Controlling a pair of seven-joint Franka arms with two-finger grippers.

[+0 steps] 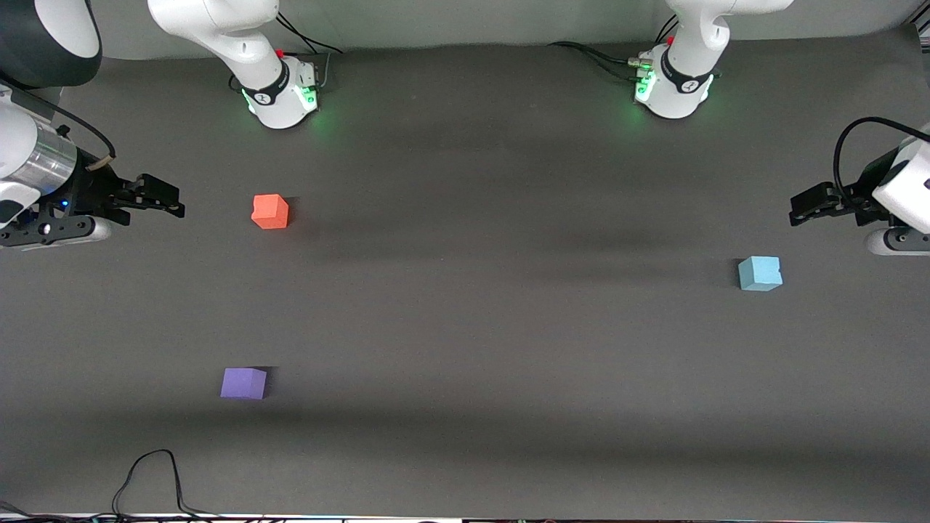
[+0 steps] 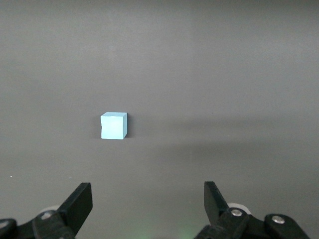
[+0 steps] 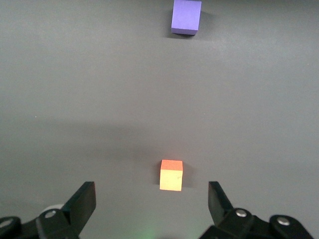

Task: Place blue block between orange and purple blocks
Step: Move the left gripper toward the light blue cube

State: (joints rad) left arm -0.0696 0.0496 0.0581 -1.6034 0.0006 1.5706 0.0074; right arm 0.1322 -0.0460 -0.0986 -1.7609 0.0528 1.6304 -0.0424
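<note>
1. Nearest the front camera lies a thin black cable (image 1: 149, 479), looping on the dark grey bench (image 1: 472, 327) at the right arm's end of its near edge.

2. Blue block (image 1: 760, 274) — the task's own thing — sits flat on the bench toward the left arm's end, well apart from the other two cubes. In the left wrist view the blue block (image 2: 113, 125) stands alone on bare grey surface, clear of both fingers.

3. Left hand (image 1: 806, 205) hangs in the air at the left arm's end of the bench, near the blue block but not touching it. Its fingers (image 2: 79, 201) stand wide apart with nothing between them.

4. Orange block (image 1: 270, 211) rests toward the right arm's end, farther from the front camera than the blue block. Purple block (image 1: 243, 383) lies at the same end, nearer to the front camera than the orange block, with a stretch of open bench between the two.

5. Right hand (image 1: 163, 197) hangs at the right arm's end, beside the orange block and apart from it. In the right wrist view its fingers (image 3: 83, 201) are spread wide and hold nothing — the orange block (image 3: 171, 175) shows in the gap between them, down on the bench, and the purple block (image 3: 186, 17) shows farther off.

6. Both arm bases, each lit green, stand along the bench edge farthest from the front camera: the right arm's base (image 1: 283, 94) and the left arm's base (image 1: 672, 87).
</note>
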